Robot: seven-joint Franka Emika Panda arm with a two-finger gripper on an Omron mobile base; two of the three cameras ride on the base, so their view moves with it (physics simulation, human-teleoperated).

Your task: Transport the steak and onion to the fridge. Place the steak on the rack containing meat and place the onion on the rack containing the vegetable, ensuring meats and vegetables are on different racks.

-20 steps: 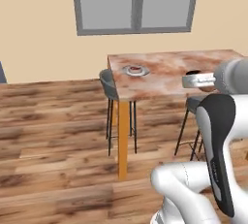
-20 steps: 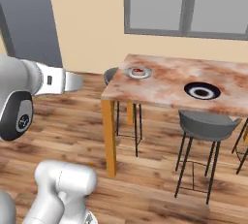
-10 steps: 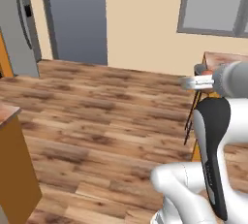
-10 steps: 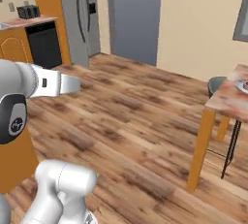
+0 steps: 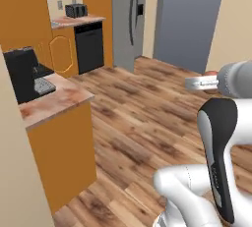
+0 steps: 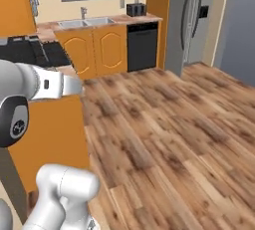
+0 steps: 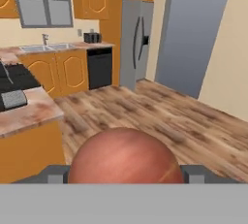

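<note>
I can read no text, label, brand, number or sign anywhere around me, not on the fridge (image 7: 137, 39), the dishwasher (image 7: 100, 67), the cabinets (image 6: 97, 50) or the desk (image 5: 54, 100).

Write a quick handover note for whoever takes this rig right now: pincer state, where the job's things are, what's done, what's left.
Pincer: shut on the onion, held up in front of the hand camera.
Fridge: ahead across the wood floor, beside the black dishwasher; left door open.
Steak: cannot say where it is from these views.
Done: onion picked up, base facing the kitchen.
Left: drive to the fridge, set the onion on the vegetable rack, then get the steak onto the meat rack.
</note>
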